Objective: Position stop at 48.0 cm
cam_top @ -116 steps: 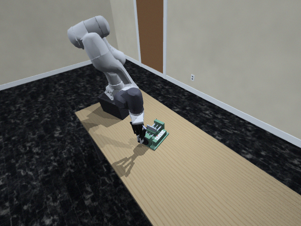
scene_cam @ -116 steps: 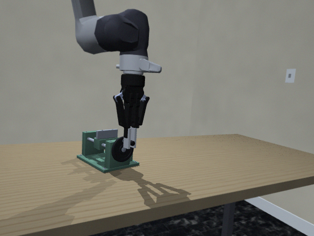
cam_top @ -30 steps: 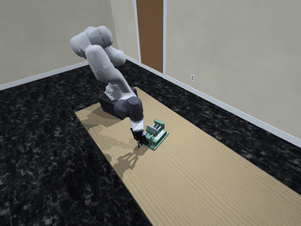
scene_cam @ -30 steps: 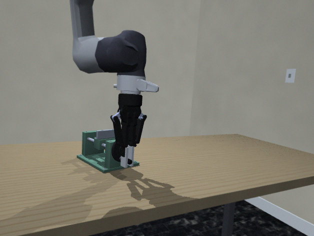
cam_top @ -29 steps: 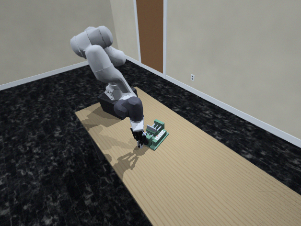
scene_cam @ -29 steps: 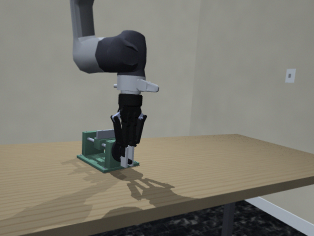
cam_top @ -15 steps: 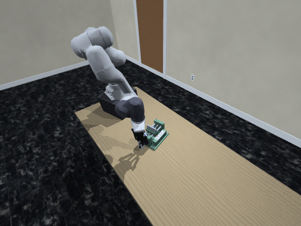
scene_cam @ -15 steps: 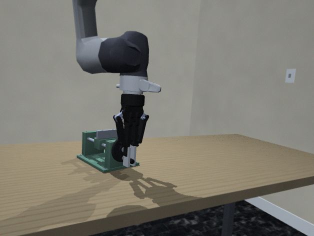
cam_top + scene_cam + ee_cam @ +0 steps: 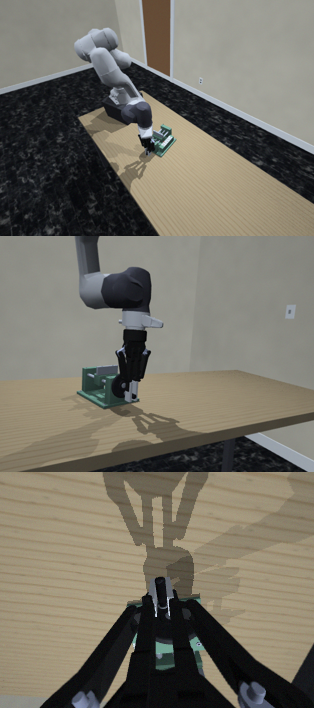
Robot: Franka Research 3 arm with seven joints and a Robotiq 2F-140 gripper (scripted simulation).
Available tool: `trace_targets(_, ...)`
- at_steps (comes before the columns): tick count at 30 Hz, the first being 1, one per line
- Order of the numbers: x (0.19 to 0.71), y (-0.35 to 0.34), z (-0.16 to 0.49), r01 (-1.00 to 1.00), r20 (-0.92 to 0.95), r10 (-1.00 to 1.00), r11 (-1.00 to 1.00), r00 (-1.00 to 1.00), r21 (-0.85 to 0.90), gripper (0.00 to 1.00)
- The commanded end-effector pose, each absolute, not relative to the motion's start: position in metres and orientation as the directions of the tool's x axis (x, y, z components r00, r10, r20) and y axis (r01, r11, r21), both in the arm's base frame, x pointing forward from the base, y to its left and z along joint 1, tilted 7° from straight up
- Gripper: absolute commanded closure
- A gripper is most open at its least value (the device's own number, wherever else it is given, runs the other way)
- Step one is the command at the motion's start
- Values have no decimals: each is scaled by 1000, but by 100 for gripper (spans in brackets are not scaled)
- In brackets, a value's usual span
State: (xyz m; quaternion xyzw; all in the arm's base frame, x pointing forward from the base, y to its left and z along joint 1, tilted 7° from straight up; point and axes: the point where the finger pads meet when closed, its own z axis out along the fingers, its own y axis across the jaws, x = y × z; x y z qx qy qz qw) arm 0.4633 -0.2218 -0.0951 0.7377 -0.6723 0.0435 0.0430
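- Gripper [image 9: 147, 153] [image 9: 132, 398] [image 9: 161, 585]: points downward, with jaws clamped on the black crank handle [image 9: 134, 396] [image 9: 160, 588]; contains the handle between two pale fingertips [image 9: 128, 394].
- Just beside the jaws, on the fixture side: black handwheel [image 9: 117, 386], upright, with its flat face toward the jaws; not released. Mostly hidden behind the fingers in the top view.
- Next beyond the handwheel: near end block [image 9: 109, 390] of the green fixture [image 9: 161, 154] [image 9: 91, 399] [image 9: 162, 648], upright on a flat green base.
- Farther from the jaws, past the near end block: stop, a green carriage with an upright grey plate [image 9: 158, 133] [image 9: 107, 370], set on guide rods [image 9: 90, 375] between the two end blocks, apart from the jaws.
- Alongside the carriage, on the fixture's outer side from the jaws: white scale strip [image 9: 167, 141] with a small red mark. Too small to read; cannot tell whether set to 48.0 cm.
- Beyond the stop, at the opposite end of the rods from the jaws: far end block [image 9: 166, 128] [image 9: 86, 379].
- Below the jaws and around the fixture: wood-grained table [image 9: 203, 177] [image 9: 203, 398] [image 9: 60, 547], with gripper shadows cast across the top.
- Well apart from the jaws, behind the fixture and arm: brown door [image 9: 157, 35].
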Motion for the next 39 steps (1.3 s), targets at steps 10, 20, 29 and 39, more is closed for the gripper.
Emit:
trace_targets(10,477,-220,-85,-995,123,-988,-96,95,-4,96)
trace_targets(20,480,-219,-79,-995,123,-988,-96,95,-4,96)
trace_targets(29,481,-218,-75,-995,123,-988,-96,95,-4,96)
trace_targets(39,482,-218,-71,-995,123,-988,-96,95,-4,96)
